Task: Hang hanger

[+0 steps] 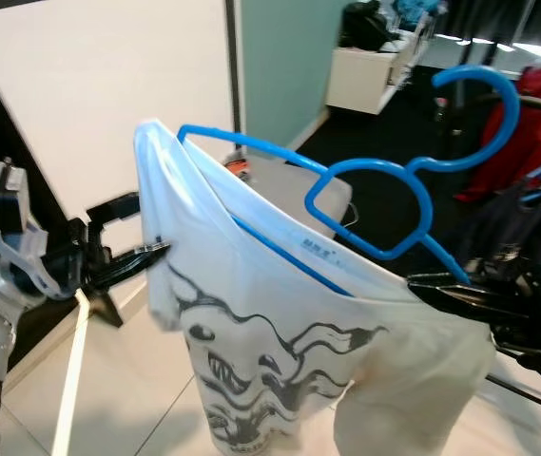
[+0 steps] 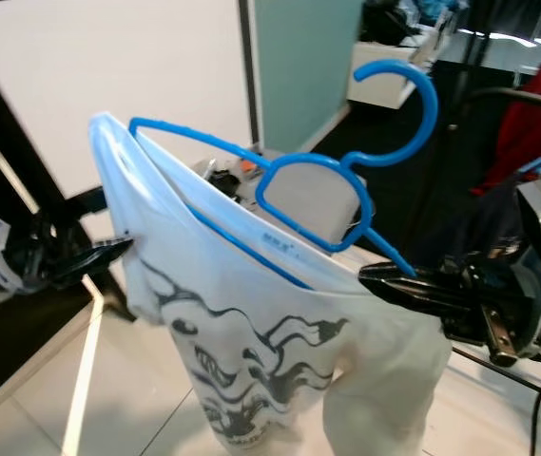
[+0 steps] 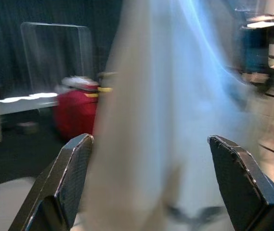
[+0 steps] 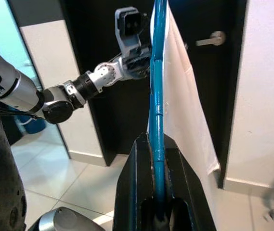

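Observation:
A blue plastic hanger [image 1: 376,169] carries a white T-shirt [image 1: 270,323] with a black print and is held up in front of me, tilted. Its hook [image 1: 498,95] points up and to the right. My right gripper [image 2: 394,280] is shut on the hanger's right arm, and the blue bar runs between its fingers [image 4: 175,159] in the right wrist view. My left gripper [image 1: 146,255] is at the shirt's left edge, by the hanger's left end. It stands open, with the shirt cloth [image 3: 151,96] just ahead between its fingers [image 3: 74,163].
Red clothing [image 1: 527,133] and dark garments [image 1: 517,218] hang at the right. A white cabinet [image 1: 370,76] stands at the back and a grey object [image 1: 289,185] sits behind the hanger. A white wall panel [image 1: 99,85] and a dark door lie to the left, above a tiled floor [image 1: 127,380].

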Robot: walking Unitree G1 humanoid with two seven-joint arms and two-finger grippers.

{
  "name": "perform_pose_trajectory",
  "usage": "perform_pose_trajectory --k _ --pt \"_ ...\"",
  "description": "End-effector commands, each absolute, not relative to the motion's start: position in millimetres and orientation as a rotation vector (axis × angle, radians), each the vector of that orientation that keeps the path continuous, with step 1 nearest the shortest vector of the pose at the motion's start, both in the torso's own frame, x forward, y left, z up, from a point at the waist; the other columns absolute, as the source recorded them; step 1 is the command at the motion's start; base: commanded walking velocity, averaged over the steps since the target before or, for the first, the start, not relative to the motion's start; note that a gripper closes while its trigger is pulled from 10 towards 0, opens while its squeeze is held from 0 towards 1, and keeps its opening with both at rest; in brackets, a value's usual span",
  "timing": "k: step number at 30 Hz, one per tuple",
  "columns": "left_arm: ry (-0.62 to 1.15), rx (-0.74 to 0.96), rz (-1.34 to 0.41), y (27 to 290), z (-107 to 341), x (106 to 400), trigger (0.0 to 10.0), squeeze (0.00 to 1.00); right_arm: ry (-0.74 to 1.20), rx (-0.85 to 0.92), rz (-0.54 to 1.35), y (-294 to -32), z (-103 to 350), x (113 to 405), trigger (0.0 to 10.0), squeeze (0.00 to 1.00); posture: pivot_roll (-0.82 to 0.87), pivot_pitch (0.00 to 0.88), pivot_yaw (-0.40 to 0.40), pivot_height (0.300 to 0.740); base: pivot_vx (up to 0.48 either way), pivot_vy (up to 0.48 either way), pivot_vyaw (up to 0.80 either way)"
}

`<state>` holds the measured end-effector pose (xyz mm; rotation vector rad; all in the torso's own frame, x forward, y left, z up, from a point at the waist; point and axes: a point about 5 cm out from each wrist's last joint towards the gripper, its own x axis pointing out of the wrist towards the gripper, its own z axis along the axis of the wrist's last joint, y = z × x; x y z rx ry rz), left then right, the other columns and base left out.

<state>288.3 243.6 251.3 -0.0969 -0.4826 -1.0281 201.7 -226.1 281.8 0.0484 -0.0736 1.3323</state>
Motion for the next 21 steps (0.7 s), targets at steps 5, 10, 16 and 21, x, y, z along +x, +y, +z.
perform_pose_trajectory --k 5,10,16,21 --pt "-0.538 -0.114 -1.022 245.0 263.3 288.1 10.0 0.00 -0.106 0.037 1.325 -224.2 286.6 201.2 0.0 0.00 -0.08 0.060 0.000 0.740 0.000 0.000 0.30" --pt "-0.498 -0.115 -1.191 229.1 261.5 277.4 10.0 0.00 -0.110 0.045 1.324 -222.0 286.7 202.3 0.0 0.00 -0.08 0.057 0.003 0.740 0.000 0.000 0.00" --pt "-0.441 -0.086 -1.238 218.1 251.1 278.4 10.0 0.00 -0.126 0.047 1.340 -219.2 290.3 202.5 0.0 0.00 -0.08 0.052 0.005 0.740 0.000 0.000 0.00" --pt "-0.443 -0.093 -1.207 216.1 250.3 284.4 10.0 0.00 -0.124 0.044 1.348 -218.6 291.8 201.5 0.0 0.00 -0.08 0.050 0.005 0.740 0.000 0.000 0.00"
